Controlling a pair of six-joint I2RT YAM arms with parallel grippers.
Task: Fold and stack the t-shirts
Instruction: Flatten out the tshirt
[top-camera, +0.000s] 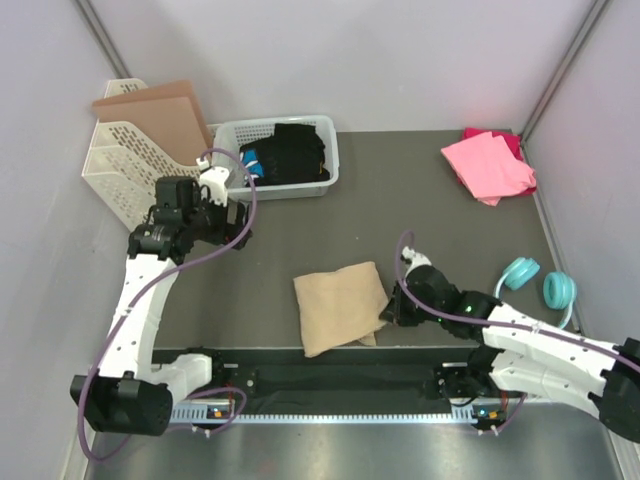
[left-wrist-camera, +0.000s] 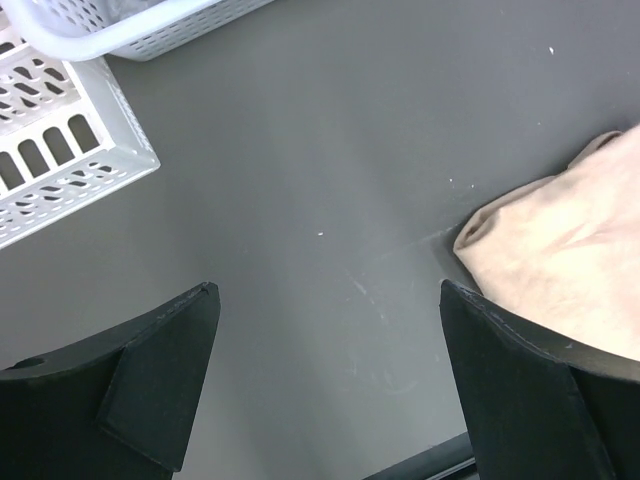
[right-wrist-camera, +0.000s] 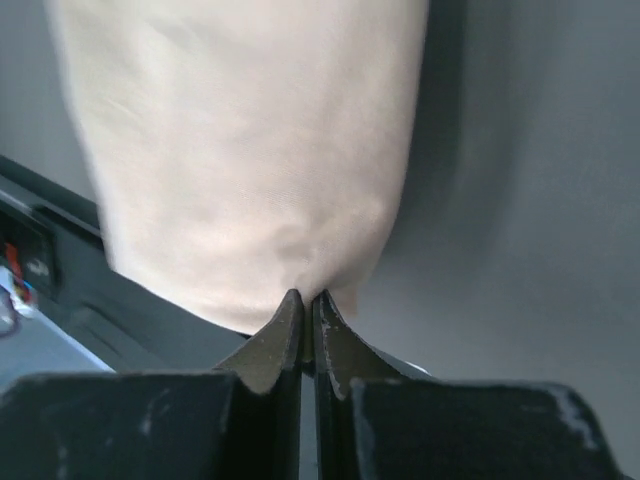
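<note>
A folded tan t-shirt (top-camera: 338, 305) lies near the table's front edge, left of centre. My right gripper (top-camera: 390, 312) is shut on its right edge; in the right wrist view the fingertips (right-wrist-camera: 290, 315) pinch the tan cloth (right-wrist-camera: 250, 150). A bright pink t-shirt (top-camera: 487, 165) lies over a darker magenta one (top-camera: 510, 140) at the back right. My left gripper (top-camera: 232, 217) is open and empty, held above the table near the white basket. Its wrist view shows bare table between the jaws and a corner of the tan t-shirt (left-wrist-camera: 560, 250) at right.
A white basket (top-camera: 322, 160) holding dark clothes stands at the back centre. A white lattice rack (top-camera: 125, 160) with a brown cardboard sheet (top-camera: 165, 110) stands at the back left. Teal headphones (top-camera: 540, 282) lie at the right, beside my right arm.
</note>
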